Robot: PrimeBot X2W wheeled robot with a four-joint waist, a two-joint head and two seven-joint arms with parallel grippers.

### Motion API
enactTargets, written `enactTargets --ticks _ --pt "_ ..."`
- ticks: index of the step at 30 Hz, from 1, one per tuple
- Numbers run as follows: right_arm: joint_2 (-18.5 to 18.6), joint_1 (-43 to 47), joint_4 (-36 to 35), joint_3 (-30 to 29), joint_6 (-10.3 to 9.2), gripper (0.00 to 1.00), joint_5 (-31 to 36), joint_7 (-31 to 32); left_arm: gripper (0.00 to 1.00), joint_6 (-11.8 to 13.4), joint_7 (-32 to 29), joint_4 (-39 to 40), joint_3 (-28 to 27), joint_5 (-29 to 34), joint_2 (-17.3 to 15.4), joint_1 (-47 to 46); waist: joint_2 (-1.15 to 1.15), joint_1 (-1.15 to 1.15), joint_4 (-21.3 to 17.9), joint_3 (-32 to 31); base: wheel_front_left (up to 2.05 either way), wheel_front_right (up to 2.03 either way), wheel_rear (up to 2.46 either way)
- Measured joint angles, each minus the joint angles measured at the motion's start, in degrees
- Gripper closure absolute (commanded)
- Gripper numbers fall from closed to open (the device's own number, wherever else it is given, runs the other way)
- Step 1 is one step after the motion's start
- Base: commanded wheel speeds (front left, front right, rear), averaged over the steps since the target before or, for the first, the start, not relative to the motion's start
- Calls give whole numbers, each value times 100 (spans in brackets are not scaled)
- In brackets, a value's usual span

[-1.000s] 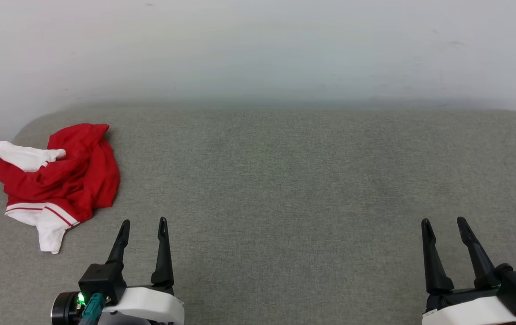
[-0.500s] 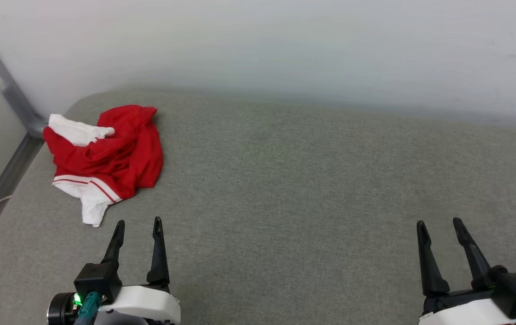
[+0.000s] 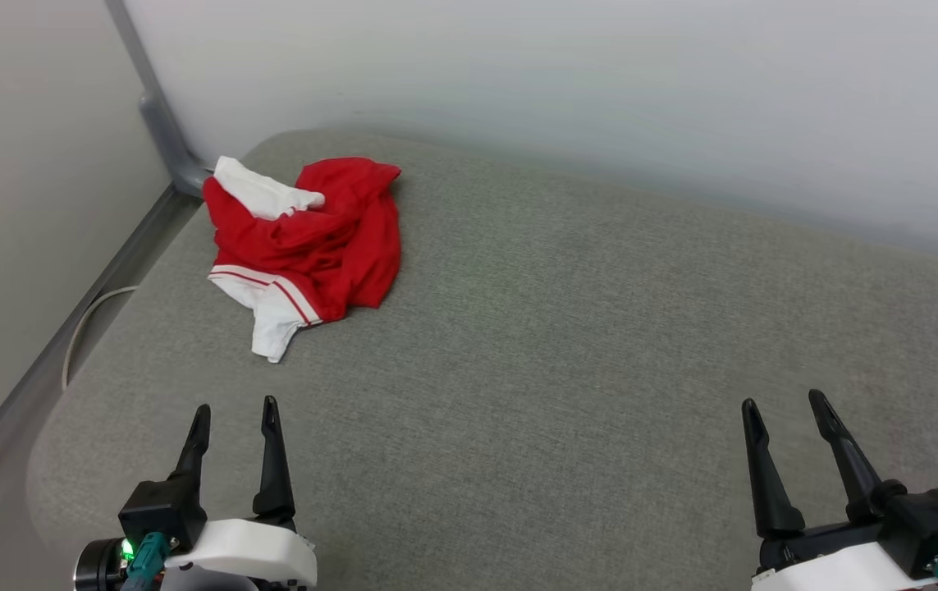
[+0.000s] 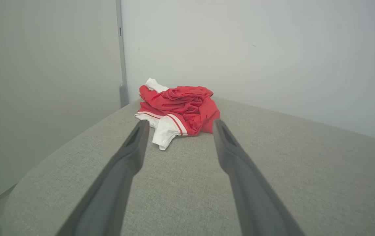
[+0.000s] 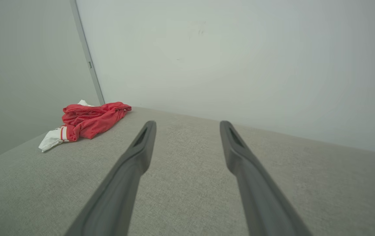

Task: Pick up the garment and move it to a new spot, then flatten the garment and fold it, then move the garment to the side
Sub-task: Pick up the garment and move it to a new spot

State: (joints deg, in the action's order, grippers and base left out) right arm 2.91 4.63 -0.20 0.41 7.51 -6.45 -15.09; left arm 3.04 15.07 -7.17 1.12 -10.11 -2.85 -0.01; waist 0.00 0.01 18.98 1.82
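Our left gripper [image 3: 236, 408] and right gripper [image 3: 782, 400] hover with fingers spread and empty, ready to reach; the crumpled red T-shirt [image 3: 304, 238] lies untouched at the grey padded worktop's [image 3: 600, 328] far left corner.

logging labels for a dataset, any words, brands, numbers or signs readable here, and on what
No readable text anywhere.
The crumpled bright red soft-fabric T-shirt with white sleeves shows only red-and-white stripes, no print.
The grey fabric surface, the pale wall, the left gripper and the right gripper carry no lettering.
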Motion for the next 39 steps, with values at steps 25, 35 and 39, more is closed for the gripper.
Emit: enactTargets --ticks 25,35,39 --pt "0 -162 -84 113 0 0 290 0 0 -472 0 -359 -590 -57 -79 -709 0 -1 402 324 0 0 0" --pt "-1 -649 -337 31 0 0 649 0 0 -862 0 -653 -1040 32 -639 -2644 0 0 35 1051 0 0 0" --pt "-2 -823 -478 -4 0 0 753 0 0 -948 1 -834 -1136 -60 -966 -3368 0 0 -133 1414 0 0 0"
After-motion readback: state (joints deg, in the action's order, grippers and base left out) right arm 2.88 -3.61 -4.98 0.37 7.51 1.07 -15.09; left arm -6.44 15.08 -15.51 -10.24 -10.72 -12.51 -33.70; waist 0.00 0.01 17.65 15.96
